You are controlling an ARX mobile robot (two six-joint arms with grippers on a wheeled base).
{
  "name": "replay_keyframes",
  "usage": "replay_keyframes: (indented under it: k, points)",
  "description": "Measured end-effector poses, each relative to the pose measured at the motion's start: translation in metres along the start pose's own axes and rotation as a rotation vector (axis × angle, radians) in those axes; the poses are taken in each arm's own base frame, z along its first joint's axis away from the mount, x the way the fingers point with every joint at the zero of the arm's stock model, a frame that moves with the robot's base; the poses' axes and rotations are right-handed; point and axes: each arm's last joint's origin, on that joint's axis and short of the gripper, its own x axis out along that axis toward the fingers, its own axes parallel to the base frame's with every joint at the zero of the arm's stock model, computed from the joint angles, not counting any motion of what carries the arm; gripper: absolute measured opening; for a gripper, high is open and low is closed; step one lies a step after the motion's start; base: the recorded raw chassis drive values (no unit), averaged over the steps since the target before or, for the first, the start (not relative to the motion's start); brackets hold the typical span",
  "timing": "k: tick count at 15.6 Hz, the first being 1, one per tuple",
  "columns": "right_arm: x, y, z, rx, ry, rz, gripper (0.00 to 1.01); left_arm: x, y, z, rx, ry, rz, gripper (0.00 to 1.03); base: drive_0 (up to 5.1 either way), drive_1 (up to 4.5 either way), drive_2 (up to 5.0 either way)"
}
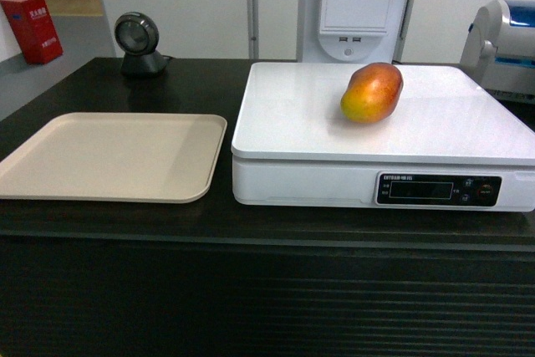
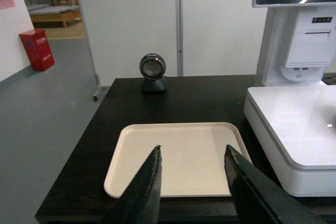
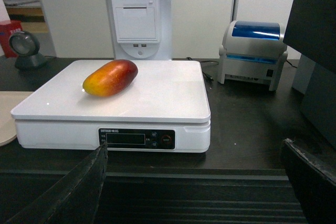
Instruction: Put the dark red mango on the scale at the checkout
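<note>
Your dark red mango [image 1: 372, 93] is lying on the scale [image 1: 292, 123].
Smooth, oval, it's glowing red fading to orange-yellow; your left gripper [image 2: 192, 158] is partly closed and your right gripper [image 3: 194, 153] is hanging released, both empty.

You're looking at a mock shop checkout set up indoors: a dark table [image 1: 125, 232] with a ribbed black front carries a white scale [image 1: 301, 135], a beige tray [image 1: 109, 156] and a round barcode scanner [image 1: 138, 42]. Behind it you see a POS terminal [image 3: 137, 19] with receipt printer, a label printer [image 3: 253, 51], and white partition walls on grey floor.
</note>
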Motion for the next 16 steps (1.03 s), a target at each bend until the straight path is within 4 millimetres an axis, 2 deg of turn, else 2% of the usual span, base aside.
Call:
replay_keyframes:
  k: [2, 4, 16]
  points:
    - [0.000, 0.000, 0.000, 0.000, 0.000, -0.001, 0.98, -0.006, 0.002, -0.014, -0.003, 0.008, 0.010, 0.17, 0.0, 0.00, 0.0]
    - [0.000, 0.000, 0.000, 0.000, 0.000, 0.000, 0.98, -0.011, 0.000, -0.026, -0.004, 0.024, -0.007, 0.01, 0.0, 0.00, 0.0]
    - [0.000, 0.000, 0.000, 0.000, 0.000, 0.000, 0.98, -0.036, 0.001, -0.061, -0.006, 0.018, -0.001, 0.02, 0.0, 0.00, 0.0]
